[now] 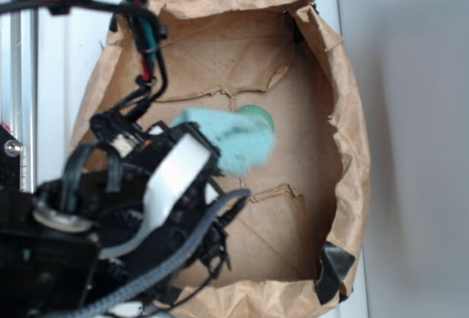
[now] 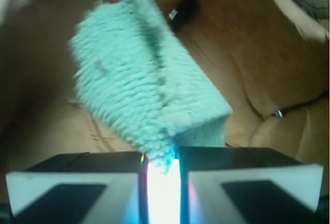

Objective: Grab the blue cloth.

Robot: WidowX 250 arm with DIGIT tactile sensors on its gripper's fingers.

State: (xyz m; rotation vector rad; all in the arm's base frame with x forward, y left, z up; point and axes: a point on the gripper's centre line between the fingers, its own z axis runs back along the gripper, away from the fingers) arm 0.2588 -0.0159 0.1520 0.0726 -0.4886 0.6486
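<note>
Bag of brown paper filling the frame's centre, sides folded open, gripper at lower left clenched on the blue cloth, cloth lifted above the bag's floor, green ball inside, partly hidden behind the cloth

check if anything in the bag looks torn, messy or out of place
The brown paper bag is crumpled, with torn flaps in its floor and a ragged rim. The blue cloth hangs bunched from the gripper, pinched by one corner. The green ball sits mostly hidden behind it.
</note>
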